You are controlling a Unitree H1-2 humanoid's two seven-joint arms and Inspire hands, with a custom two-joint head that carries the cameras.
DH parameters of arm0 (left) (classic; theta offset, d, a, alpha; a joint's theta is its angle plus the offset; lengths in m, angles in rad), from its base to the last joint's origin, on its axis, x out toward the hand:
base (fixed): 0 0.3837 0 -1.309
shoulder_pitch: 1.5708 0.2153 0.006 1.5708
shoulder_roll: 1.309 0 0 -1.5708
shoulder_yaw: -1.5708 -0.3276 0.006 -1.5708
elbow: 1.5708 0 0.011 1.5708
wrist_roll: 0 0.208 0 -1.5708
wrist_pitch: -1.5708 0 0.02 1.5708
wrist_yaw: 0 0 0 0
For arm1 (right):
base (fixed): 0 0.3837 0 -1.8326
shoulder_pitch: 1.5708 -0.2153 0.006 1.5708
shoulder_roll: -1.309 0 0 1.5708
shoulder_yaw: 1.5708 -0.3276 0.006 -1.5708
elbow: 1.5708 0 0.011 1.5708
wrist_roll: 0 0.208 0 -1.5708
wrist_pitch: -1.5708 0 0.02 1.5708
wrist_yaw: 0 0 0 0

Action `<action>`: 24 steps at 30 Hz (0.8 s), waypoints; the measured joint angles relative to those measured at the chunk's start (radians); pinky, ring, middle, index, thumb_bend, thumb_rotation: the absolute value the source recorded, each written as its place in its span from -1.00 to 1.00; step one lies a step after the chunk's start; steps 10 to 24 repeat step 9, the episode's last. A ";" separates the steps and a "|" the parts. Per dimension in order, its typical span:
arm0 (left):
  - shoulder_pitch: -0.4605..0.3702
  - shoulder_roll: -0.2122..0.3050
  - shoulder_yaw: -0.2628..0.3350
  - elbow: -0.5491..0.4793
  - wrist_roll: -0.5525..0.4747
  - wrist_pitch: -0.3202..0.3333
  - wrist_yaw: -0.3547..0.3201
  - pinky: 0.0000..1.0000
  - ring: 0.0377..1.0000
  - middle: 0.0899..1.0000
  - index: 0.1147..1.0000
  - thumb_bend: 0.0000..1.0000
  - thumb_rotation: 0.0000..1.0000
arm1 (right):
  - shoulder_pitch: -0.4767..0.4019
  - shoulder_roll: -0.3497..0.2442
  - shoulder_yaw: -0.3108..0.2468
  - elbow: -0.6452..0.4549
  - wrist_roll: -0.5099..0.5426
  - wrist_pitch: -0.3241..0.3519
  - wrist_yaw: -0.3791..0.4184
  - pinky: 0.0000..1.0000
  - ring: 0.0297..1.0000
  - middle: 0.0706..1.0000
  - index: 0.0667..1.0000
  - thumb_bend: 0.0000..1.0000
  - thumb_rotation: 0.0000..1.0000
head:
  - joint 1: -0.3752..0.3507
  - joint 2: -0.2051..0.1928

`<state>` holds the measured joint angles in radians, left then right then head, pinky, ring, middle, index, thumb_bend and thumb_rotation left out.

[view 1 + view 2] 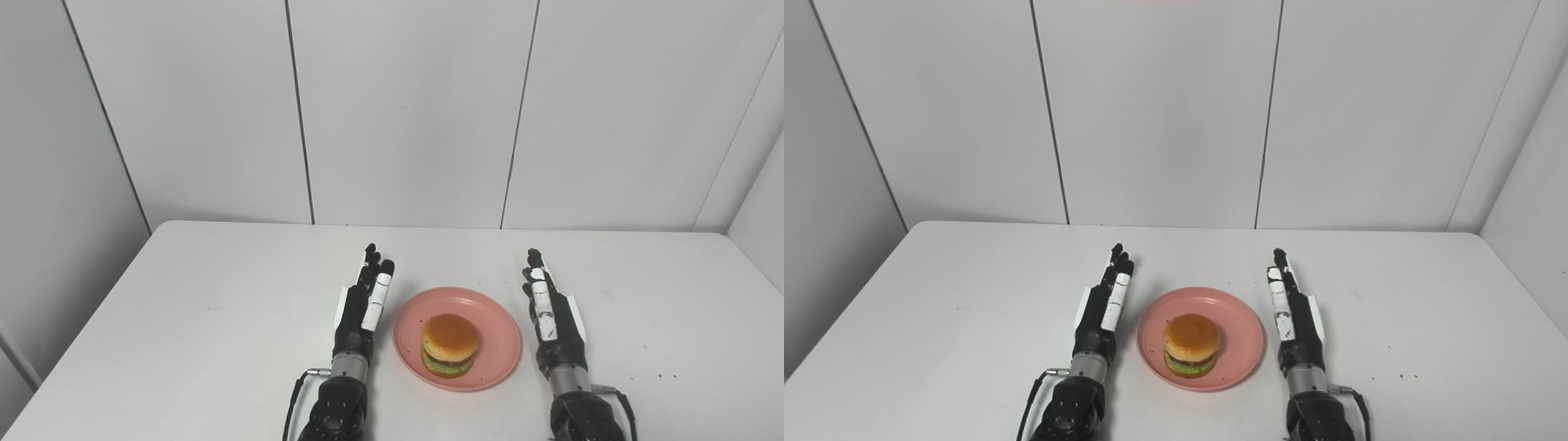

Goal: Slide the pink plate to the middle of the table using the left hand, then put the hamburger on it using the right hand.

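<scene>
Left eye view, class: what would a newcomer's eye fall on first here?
The hamburger sitting on the pink plate, near the middle of the white table's front half. Then the two black robot hands flanking the plate, left hand and right hand, both open with fingers stretched forward.

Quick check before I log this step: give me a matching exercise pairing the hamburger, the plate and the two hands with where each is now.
Things:
1. hamburger
2. pink plate
3. left hand
4. right hand

Places or states:
A. open, beside the plate's right edge
B. on the table, between the two hands
C. on the plate
D. open, beside the plate's left edge

Pairs: 1-C, 2-B, 3-D, 4-A
</scene>
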<state>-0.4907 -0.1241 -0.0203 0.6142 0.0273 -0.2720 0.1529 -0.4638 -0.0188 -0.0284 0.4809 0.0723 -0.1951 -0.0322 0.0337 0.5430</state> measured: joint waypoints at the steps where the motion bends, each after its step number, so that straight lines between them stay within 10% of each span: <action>1: 0.001 0.000 0.000 -0.003 0.000 0.001 0.000 1.00 1.00 1.00 1.00 0.62 0.88 | 0.002 0.000 0.000 -0.004 0.000 0.010 0.001 1.00 0.99 0.99 0.92 0.68 1.00 | 0.000 0.000; 24: 0.005 -0.004 0.000 -0.006 0.030 -0.005 0.047 1.00 1.00 1.00 1.00 0.52 0.86 | 0.017 0.001 -0.009 -0.036 0.014 0.099 0.002 1.00 0.96 0.97 0.90 0.66 1.00 | 0.006 0.005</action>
